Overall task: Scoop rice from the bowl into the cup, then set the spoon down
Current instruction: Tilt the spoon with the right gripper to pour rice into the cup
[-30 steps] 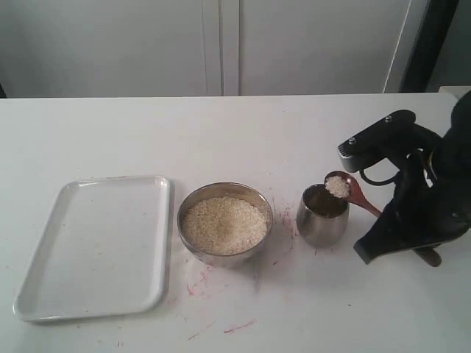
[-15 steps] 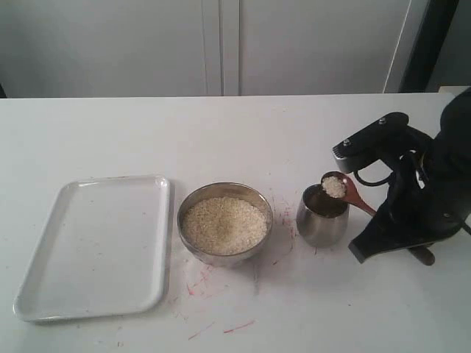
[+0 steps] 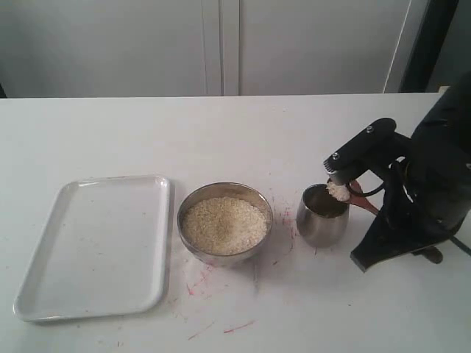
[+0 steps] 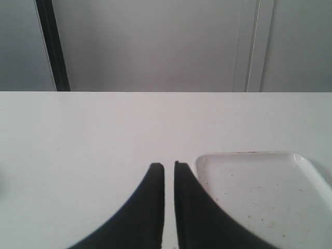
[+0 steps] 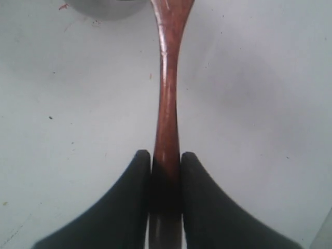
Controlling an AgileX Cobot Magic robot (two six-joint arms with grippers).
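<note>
Gripping the spoon handle in the right tool, you are holding a scoop of rice at the cup rim; pouring and set-down are awaiting completion. The left tool is idling, narrow and empty.

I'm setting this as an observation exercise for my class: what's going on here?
The right hand grips a wooden spoon by its handle, holding a scoop of rice over the steel cup. The bowl beside the cup is full of rice. The left hand is slightly open and empty, near the white tray.
</note>
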